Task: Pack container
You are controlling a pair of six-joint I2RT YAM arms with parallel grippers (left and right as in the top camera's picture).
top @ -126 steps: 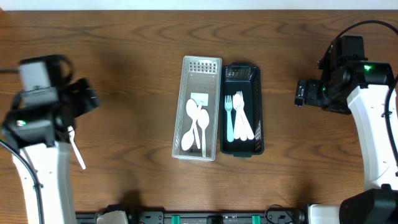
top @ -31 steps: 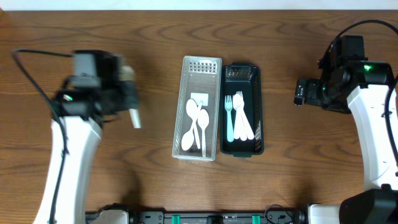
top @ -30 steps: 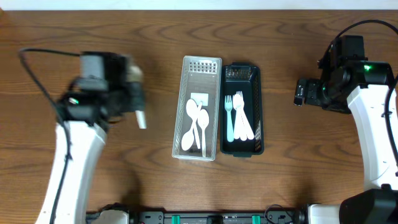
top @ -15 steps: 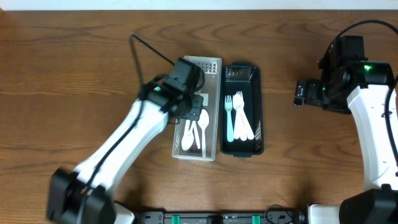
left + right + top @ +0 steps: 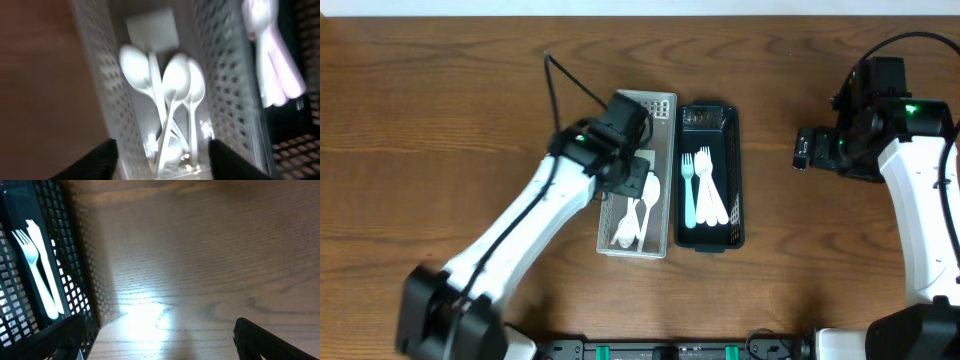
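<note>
Even, bright light falls on my bench (image 5: 470,100) in the sharp overhead view, my left wrist view is soft and smeared over the white spoons (image 5: 167,95), and a white glare patch (image 5: 145,317) shines beside the shadowed black basket (image 5: 75,255).

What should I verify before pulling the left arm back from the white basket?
1. Left gripper jaws apart, nothing between them: ok.
2. Spoons lying inside the white basket: ok.
3. Any spoon handle poking over the rim: cannot tell, the arm hides part of it.
4. Forks in the black basket: ok.
5. Right gripper open, off to the side over bare table: ok.
</note>
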